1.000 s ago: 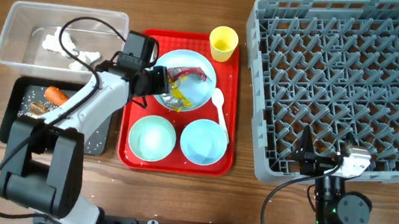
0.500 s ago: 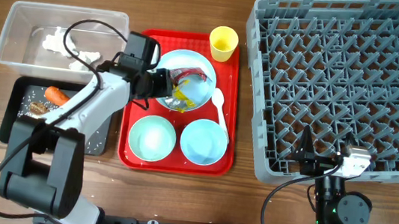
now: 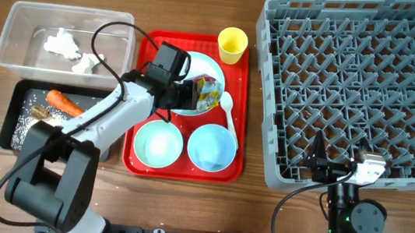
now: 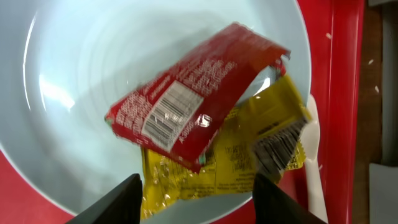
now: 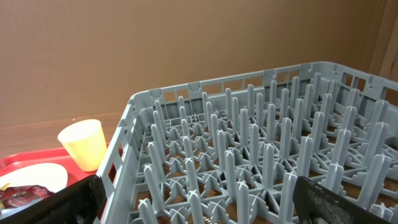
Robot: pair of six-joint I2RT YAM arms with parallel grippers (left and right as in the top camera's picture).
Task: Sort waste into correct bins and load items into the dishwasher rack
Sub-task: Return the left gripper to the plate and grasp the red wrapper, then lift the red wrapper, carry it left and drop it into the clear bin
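A red wrapper (image 4: 193, 102) lies over a yellow wrapper (image 4: 230, 162) with a silver end (image 4: 277, 152) on the round light-blue plate (image 4: 74, 68). My left gripper (image 4: 196, 208) hangs open over the plate's near rim, the yellow wrapper's edge between its fingers (image 4: 124, 202). In the overhead view the left gripper (image 3: 188, 93) is beside the wrappers (image 3: 209, 91). A white spoon (image 3: 228, 113), a yellow cup (image 3: 232, 45), a pale-green bowl (image 3: 158, 143) and a light-blue bowl (image 3: 212, 147) sit on the tray. My right gripper (image 5: 205, 208) is open at the grey dishwasher rack (image 5: 249, 143).
The red serving tray (image 3: 140, 101) holds the dishes. A clear tub (image 3: 22, 21) at the left holds white tissue (image 3: 67, 44). The black tray (image 3: 15, 122) below it holds a carrot (image 3: 64, 102), a brown lump (image 3: 42, 113) and rice grains. The rack (image 3: 360, 87) fills the right side.
My left gripper has moved to the right across the plate, and the wrappers have shifted towards the plate's right side. The right arm has not moved.
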